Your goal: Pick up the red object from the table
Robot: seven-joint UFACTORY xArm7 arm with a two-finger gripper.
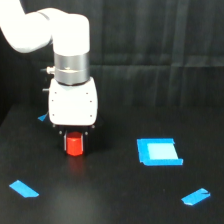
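Observation:
The red object (pixel 74 144), a small red-orange stubby block, stands upright directly under my gripper (pixel 74 142), left of the middle of the black table (pixel 115 195). Its top is tucked under the gripper's white body (pixel 73 104). The dark fingers hug both of its sides and look closed on it. Its base is at or just above the table surface, and a faint red reflection shows beneath it. The fingers are dark against the dark table and hard to make out.
A blue square (pixel 159 151) lies on the table at the exterior view's right. Blue tape strips lie at the front left (pixel 23 188), the front right (pixel 195 197) and behind the gripper at the left (pixel 43 118). A black curtain backs the scene.

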